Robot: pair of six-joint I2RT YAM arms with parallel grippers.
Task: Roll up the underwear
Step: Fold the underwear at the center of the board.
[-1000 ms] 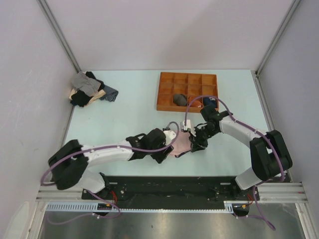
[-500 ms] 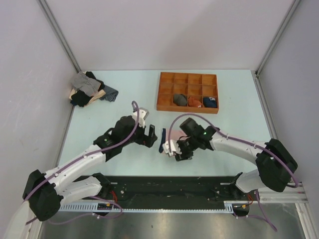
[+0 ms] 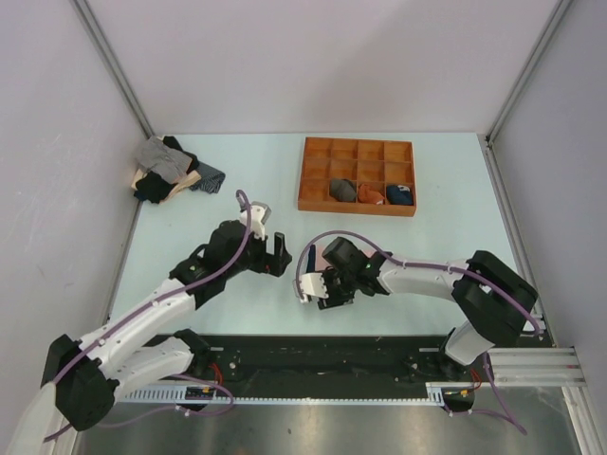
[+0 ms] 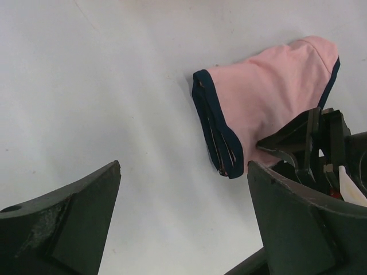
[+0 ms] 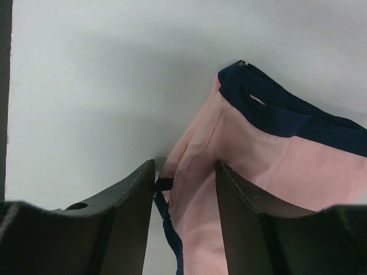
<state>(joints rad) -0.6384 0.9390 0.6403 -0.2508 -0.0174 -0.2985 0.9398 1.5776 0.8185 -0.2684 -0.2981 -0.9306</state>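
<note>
The underwear (image 4: pixel 269 91) is a small pink bundle with navy edging, lying folded on the white table. In the top view only a bit of the underwear (image 3: pixel 325 250) shows beside my right gripper (image 3: pixel 316 284), which is low over it. In the right wrist view, a fold of the underwear (image 5: pixel 195 189) lies between the part-open fingers of my right gripper (image 5: pixel 184 220). The navy edge brushes the left finger, and a sliver of table shows beside it. My left gripper (image 4: pixel 183 229) is wide open over bare table, short of the navy edge, and stands to the left of the underwear (image 3: pixel 275 254).
An orange compartment tray (image 3: pixel 303 180) stands at the back, holding dark grey (image 3: pixel 342 190), orange (image 3: pixel 370 195) and navy (image 3: pixel 400 195) rolled bundles. A pile of grey, black and tan garments (image 3: pixel 166 171) lies at the back left corner. Side walls close in the table.
My left gripper let go, opened wide and drew back left, off the underwear. My right gripper moved left and came down onto the fabric, and its jaws widened.
</note>
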